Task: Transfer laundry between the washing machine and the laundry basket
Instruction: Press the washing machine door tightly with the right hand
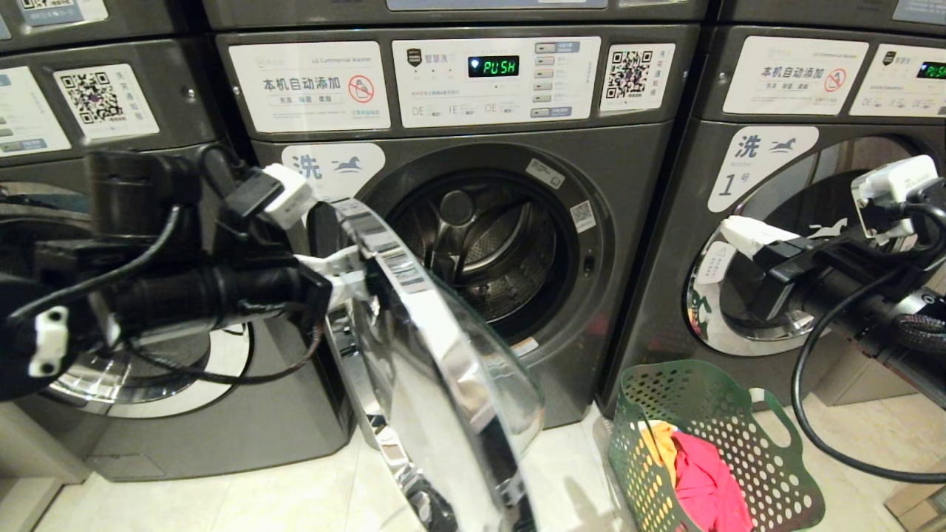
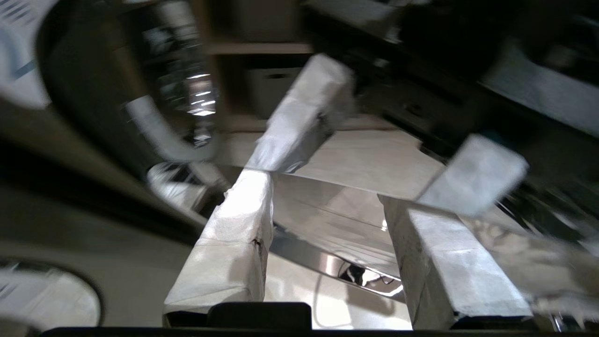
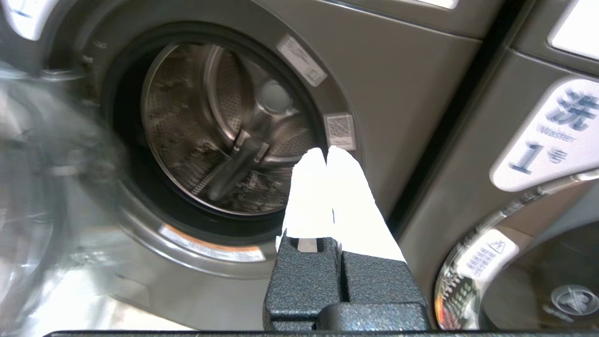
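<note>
the washing machine [image 1: 510,244] drum is empty, its open door [image 1: 436,369] swung out, gripped on its rim by the left gripper [image 1: 347,277]. the laundry basket [image 1: 709,443], holding clothes [image 1: 702,480], shows only in the head view; the right wrist view shows the right gripper [image 3: 326,157] pinched shut, empty.

Head, right wrist: shared drum [image 1: 484,247] [image 3: 220,131], perhaps.

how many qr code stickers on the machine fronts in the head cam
2 large ones: one QR sticker on the left machine's panel, one QR sticker right of the middle washing machine's display. Small door-ring labels are too small to tell; others may lie outside the frame.
</note>
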